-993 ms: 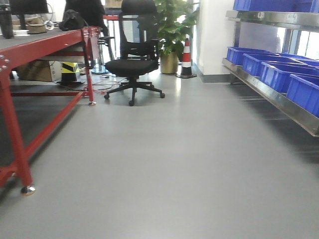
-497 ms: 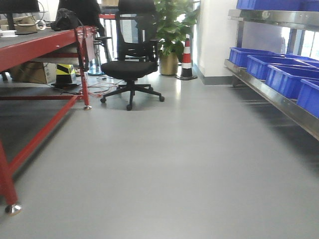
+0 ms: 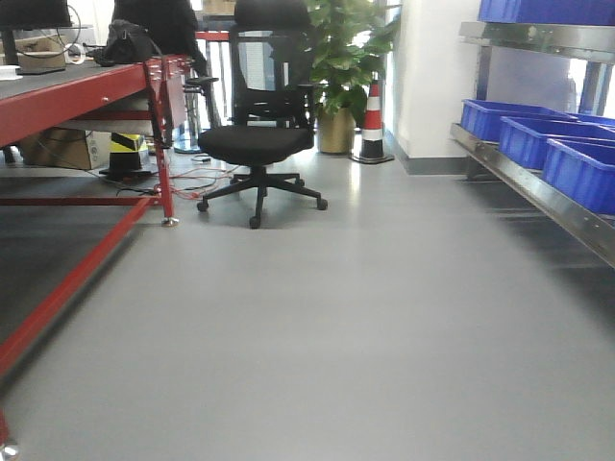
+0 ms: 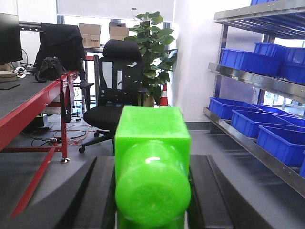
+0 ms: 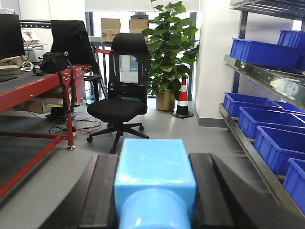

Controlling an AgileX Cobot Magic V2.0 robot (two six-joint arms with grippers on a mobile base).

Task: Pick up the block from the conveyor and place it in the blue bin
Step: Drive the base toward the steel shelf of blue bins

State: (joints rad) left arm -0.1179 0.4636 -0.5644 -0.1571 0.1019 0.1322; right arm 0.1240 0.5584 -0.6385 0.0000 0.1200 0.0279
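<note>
Left gripper (image 4: 151, 164): pinching a green block (image 4: 152, 129), with black fingers (image 4: 97, 191) hugging both sides.
Green block: as far as I can tell the long axis runs straight ahead between the fingers, rounded end toward the wrist cam.
Right gripper (image 5: 153, 164): same deal, clamped on a light-blue block (image 5: 153, 167).
Conveyor: not in any view, so both blocks look to be already off it.
Room, left to right: red-framed surface (image 3: 86, 86), black office chair (image 3: 258, 144), potted plant (image 3: 338, 67), striped traffic cone (image 3: 372, 120), then the steel shelf rack (image 3: 538, 192).
Blue bins (image 3: 577, 173): lined up on the rack's lower shelf, well apart from both grippers across bare floor (image 3: 336, 336).
Key relation: the bins sit ahead and off to the right of both grippers, so I'd say the right arm is the nearer one. Either block needs carrying rightward and over a bin rim.
Writing: nothing readable; the cardboard boxes in the back are too small to make out.
</note>
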